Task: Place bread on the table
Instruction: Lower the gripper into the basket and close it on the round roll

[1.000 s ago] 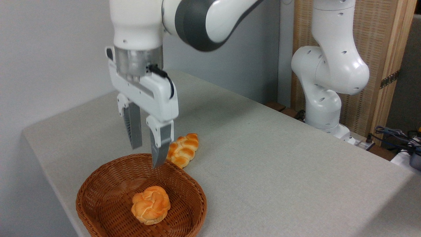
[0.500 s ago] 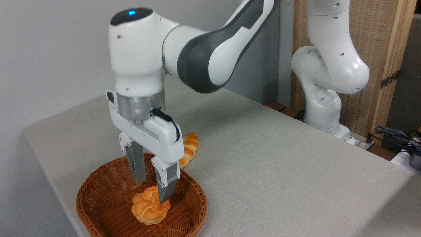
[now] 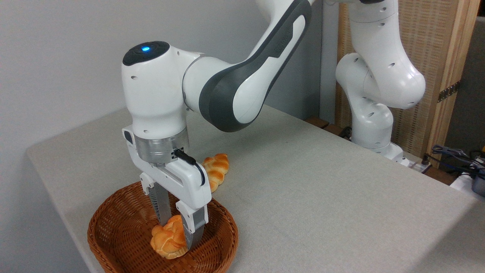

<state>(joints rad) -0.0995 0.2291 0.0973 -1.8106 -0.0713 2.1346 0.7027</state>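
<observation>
The bread [image 3: 165,240], a round golden-orange knot bun, lies in the brown wicker basket [image 3: 113,231] at the front left of the grey-beige table [image 3: 322,189]. My gripper [image 3: 178,235] is down inside the basket, pointing downward. Its fingers stand one on each side of the bun, the near finger [image 3: 194,227] covering the bun's right part. The jaws look open, with about the same gap as before, and the bun rests on the basket floor.
An elongated braided loaf [image 3: 216,170] lies on the table just behind the basket. The arm's white base [image 3: 373,125] stands at the table's far right edge, with cables [image 3: 454,155] and a wood-framed screen beyond. The table's left edge is close to the basket.
The gripper has come down from above the basket rim into the basket, until its fingers straddle the bun. The finger gap looks unchanged. The bun has barely moved.
</observation>
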